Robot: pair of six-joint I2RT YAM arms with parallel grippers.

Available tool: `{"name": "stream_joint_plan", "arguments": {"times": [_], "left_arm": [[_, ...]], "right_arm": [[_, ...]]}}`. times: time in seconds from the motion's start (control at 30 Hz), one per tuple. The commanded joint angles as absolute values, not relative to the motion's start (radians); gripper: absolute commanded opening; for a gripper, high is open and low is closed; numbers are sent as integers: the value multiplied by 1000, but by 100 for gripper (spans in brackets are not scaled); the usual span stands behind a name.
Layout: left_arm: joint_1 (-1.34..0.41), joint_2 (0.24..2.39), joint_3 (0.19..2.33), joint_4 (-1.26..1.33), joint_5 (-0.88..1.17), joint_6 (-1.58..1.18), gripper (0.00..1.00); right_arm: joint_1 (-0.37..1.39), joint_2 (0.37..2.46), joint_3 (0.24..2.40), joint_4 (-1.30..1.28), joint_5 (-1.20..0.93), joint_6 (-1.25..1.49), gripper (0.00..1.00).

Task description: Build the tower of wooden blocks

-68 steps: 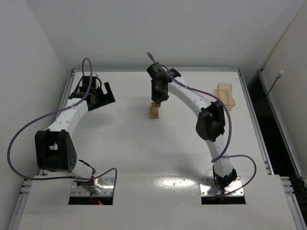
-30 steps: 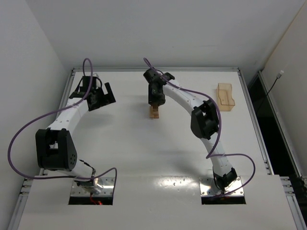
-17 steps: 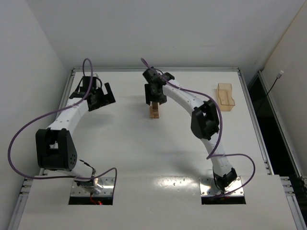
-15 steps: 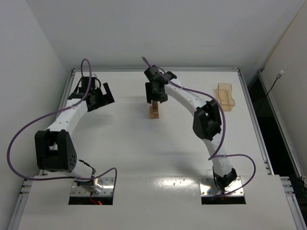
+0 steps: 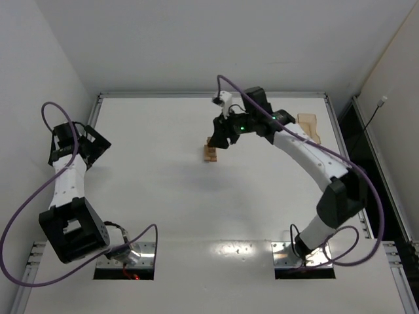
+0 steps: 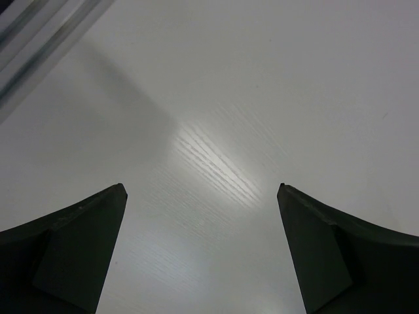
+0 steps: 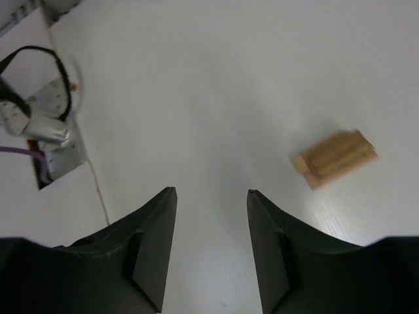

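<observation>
One block stack [image 5: 210,152] (blocks uncountable here), one amber bin [image 5: 308,122], two arms [image 5: 67,180] [image 5: 313,159].

1. A white table [image 5: 163,196] with a faint wood grain fills most of the room.
2. A metal rail [image 5: 209,95] runs along its far edge and down both sides.
3. Plain white walls stand close around it: a back wall [image 5: 209,39], a left wall [image 5: 33,65] and a right wall [image 5: 399,59].
4. Beside the right wall lies a dark gap [image 5: 376,170], and a thin cable with a white plug [image 5: 382,101] hangs above it.
5. Overhead light leaves a bright glare [image 5: 239,248] on the near tabletop.
</observation>
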State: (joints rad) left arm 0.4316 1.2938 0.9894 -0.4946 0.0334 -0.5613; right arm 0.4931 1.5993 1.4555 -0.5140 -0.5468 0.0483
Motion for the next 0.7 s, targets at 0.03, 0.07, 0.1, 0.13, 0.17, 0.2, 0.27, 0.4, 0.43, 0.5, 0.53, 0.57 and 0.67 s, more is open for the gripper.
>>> {"name": "stream_joint_plan", "arguments": {"times": [0.03, 0.07, 0.1, 0.13, 0.17, 0.2, 0.27, 0.4, 0.43, 0.5, 0.53, 0.57, 0.67], "left_arm": [[500, 1267, 1025, -541, 61, -565, 100], [512, 1256, 1037, -552, 49, -565, 100], [526, 1256, 1037, -561, 31, -565, 100], [555, 1235, 1037, -575, 31, -565, 100], [567, 1235, 1037, -575, 31, -575, 100], [578, 1220, 1037, -589, 41, -575, 100], [597, 1210, 1037, -600, 70, -575, 100], [597, 1189, 1037, -600, 130, -566, 100], [597, 1189, 1028, -600, 149, -566, 100], [597, 1180, 1028, -591, 158, -554, 100], [597, 1180, 1028, -591, 144, -554, 100], [597, 1180, 1028, -603, 144, -554, 100], [597, 1180, 1037, -621, 120, -554, 100]], "right_arm": [[552, 1802, 1538, -527, -894, -167, 42], [572, 1837, 1572, -557, -929, -217, 40], [584, 1908, 1653, -596, -930, -250, 40], [597, 1942, 1692, -665, -930, -277, 40], [621, 1972, 1762, -693, -940, -322, 40], [632, 2002, 1791, -715, -957, -334, 40], [650, 2081, 1841, -753, -1006, -334, 40], [684, 2190, 1940, -776, -1130, -292, 40], [684, 2200, 1940, -753, -1184, -263, 40], [707, 2227, 1916, -665, -1239, -137, 40], [716, 2239, 1905, -637, -1283, -100, 40], [725, 2252, 1905, -605, -1296, -77, 40], [775, 2308, 1966, -615, -1319, -63, 44]]}}
